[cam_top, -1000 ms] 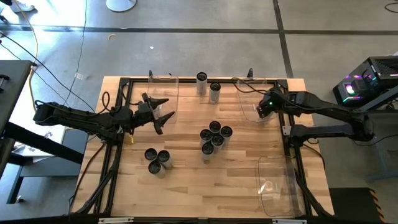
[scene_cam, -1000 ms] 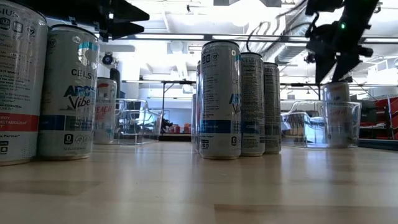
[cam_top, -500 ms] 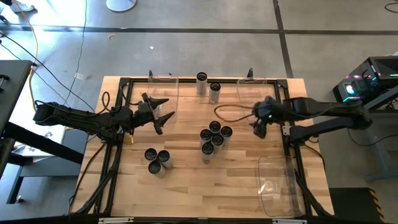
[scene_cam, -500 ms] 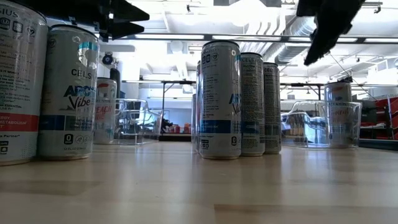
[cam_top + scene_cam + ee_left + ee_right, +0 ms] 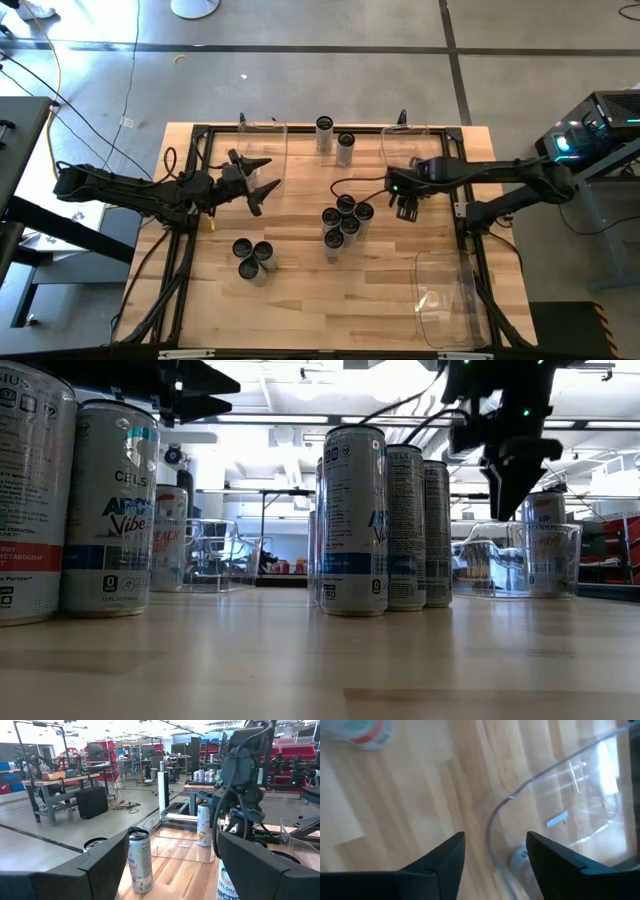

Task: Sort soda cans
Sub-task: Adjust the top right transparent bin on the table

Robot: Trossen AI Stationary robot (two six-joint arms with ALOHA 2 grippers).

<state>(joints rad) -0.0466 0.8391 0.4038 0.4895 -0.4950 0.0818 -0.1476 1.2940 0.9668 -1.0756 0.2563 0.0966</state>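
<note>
Several soda cans (image 5: pixel 345 218) stand upright in a cluster at mid-table. Three more (image 5: pixel 252 255) stand near the left, and two (image 5: pixel 334 138) at the far edge. In the low view, one can (image 5: pixel 545 540) stands inside a clear bin. My right gripper (image 5: pixel 405 207) hangs just right of the cluster, pointing down and open. Its fingers show apart over bare wood in the right wrist view (image 5: pixel 495 855). My left gripper (image 5: pixel 268 177) waits open at the left, level and above the table, with nothing between its fingers (image 5: pixel 175 865).
Clear plastic bins stand at the far left (image 5: pixel 265 140), the far right (image 5: pixel 405 145) and the near right (image 5: pixel 445 295). A bin's curved rim (image 5: pixel 495 820) lies just under my right gripper. A black frame (image 5: pixel 190 200) runs along the table's edges. Bare wood lies between cluster and near edge.
My right gripper has left the far right bin. It has swung toward the table's left and near side and sunk, rolling about its own axis, and now hangs beside the middle cluster of cans. No can has moved.
</note>
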